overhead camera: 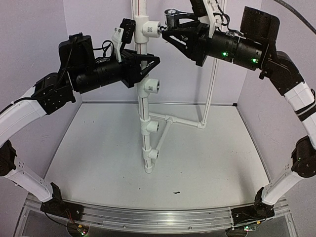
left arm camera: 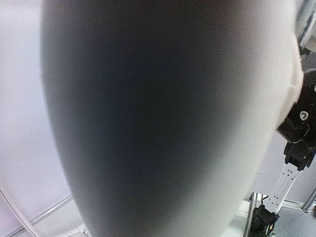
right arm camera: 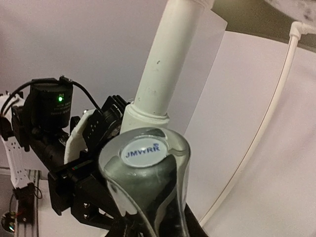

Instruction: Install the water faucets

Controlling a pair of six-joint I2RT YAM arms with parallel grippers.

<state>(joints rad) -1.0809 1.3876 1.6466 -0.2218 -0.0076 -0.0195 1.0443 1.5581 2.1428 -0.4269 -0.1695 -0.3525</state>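
Note:
A chrome water faucet (overhead camera: 170,19) with a flat lever handle sits at the top tee fitting (overhead camera: 148,28) of the upright white pipe (overhead camera: 144,101). My right gripper (overhead camera: 166,30) is shut on it from the right. In the right wrist view the faucet's cap (right arm camera: 144,163) fills the lower middle and hides my fingers, with the pipe (right arm camera: 168,64) right behind it. My left gripper (overhead camera: 144,63) is shut on the pipe just below that fitting. The pipe (left arm camera: 163,123) fills nearly the whole left wrist view and hides the left fingers.
Lower on the pipe are three more white tee fittings (overhead camera: 152,86) (overhead camera: 151,127) (overhead camera: 151,154) with dark openings. A thin white brace pipe (overhead camera: 212,74) rises behind on the right and joins the stand by an elbow (overhead camera: 200,123). The left arm (right arm camera: 52,116) shows behind the faucet.

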